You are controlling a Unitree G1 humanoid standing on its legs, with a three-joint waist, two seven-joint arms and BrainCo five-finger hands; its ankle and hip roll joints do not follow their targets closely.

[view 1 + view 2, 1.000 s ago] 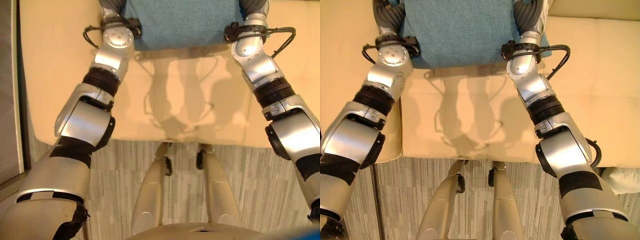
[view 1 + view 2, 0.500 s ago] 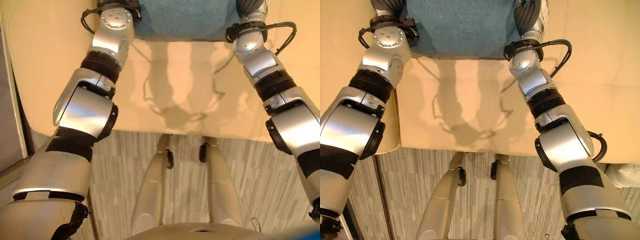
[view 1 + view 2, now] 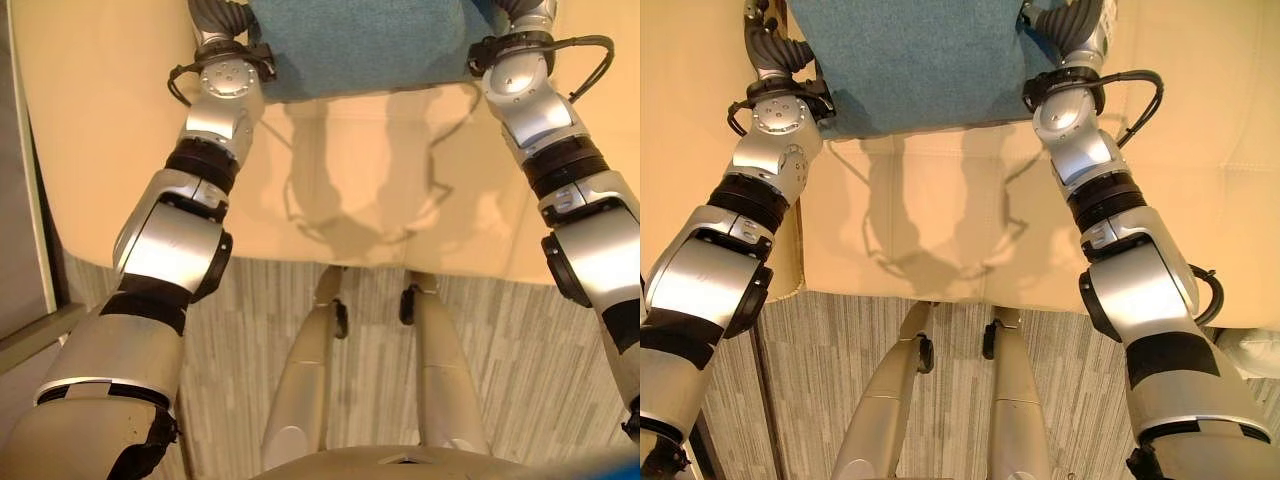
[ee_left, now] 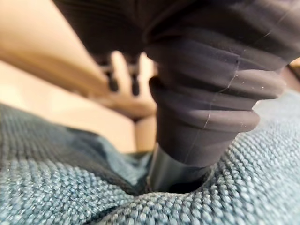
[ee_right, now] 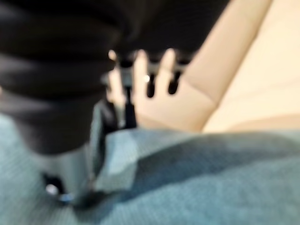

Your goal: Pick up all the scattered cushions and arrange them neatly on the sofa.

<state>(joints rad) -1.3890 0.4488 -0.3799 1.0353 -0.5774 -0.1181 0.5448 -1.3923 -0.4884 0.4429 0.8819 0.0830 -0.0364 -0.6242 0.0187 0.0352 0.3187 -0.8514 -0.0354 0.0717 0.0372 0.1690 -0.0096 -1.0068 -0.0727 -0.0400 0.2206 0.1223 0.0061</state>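
1. Teal woven fabric marks the cushion (image 3: 910, 60) that we have set down between our two arms, on the cream leather sofa (image 3: 1200, 110), near the sofa's left end.

2. We now let go of it at both sides, having held it so because it is wide and soft; one hand alone would probably have let it sag or swing, so each arm took a side edge and kept it spread flat.

3. Our left hand (image 4: 211, 89) shows in its wrist view as a dark ribbed cover with the thumb dug into the weave, the cloth dimpling around it. The hand is spread open, releasing the cushion's edge, with the silver fingers past it lying straight on the far side.

4. Our right hand (image 5: 51, 84) also has its thumb pressed into a fold of the teal cloth, its dark-tipped fingers reaching beyond the edge; we judge it open and letting go of the cushion as well, though this view is soft.

5. In the head views the cushion's near edge rests on the seat (image 3: 370, 190), our arms casting shadows beside it. We judge the step as letting go of it near the backrest, with the setting down already done.

6. A pale cushion corner (image 3: 1255, 358) lies on the striped floor (image 3: 840, 350) at our right, likely one left to collect.
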